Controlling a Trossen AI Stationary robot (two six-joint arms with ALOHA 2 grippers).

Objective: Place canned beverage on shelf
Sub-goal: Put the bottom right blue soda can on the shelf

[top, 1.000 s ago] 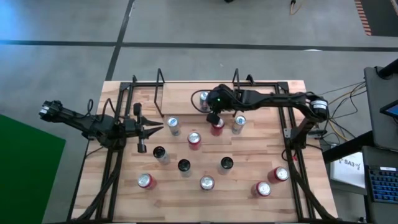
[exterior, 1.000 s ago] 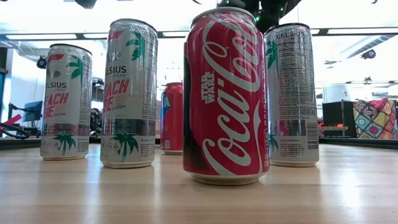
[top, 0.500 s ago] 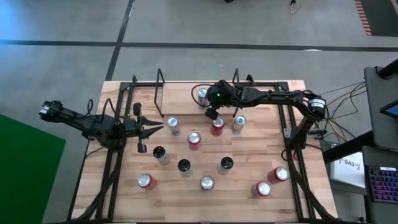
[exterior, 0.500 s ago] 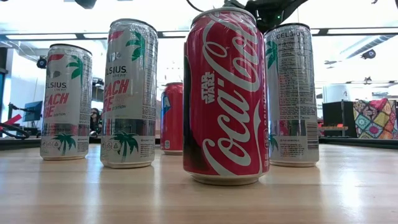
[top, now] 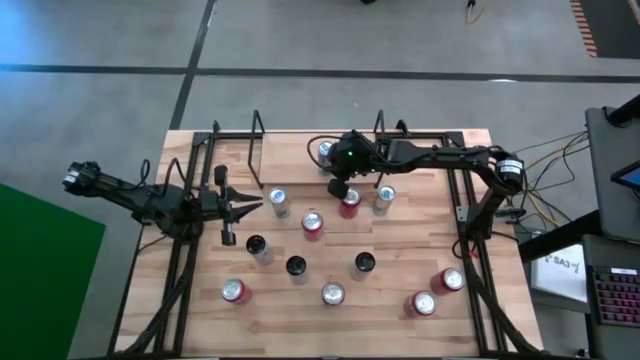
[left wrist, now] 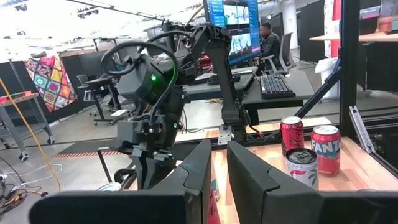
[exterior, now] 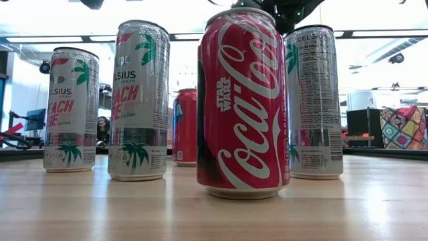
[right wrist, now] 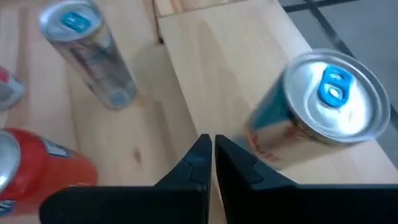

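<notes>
- Since a second ago the right hand [top: 339,187] has drawn slightly back toward the shelf [top: 320,150], its fingers [right wrist: 200,163] pressed together on nothing.
- It hangs over the wooden counter [top: 400,245], just beside a silver can with a blue tab [right wrist: 323,109] that stands on the shelf's light wooden floor, between the two upright loop ends.
- Near it stand a red can [top: 349,203] and a silver can [top: 384,198].
- Left hand [top: 250,208] waits at the counter's left side, its fingers [left wrist: 249,171] nearly together with a narrow gap, holding nothing.
- More cans, among them a Coca-Cola can [exterior: 243,104], stand scattered across the counter's near half.
</notes>
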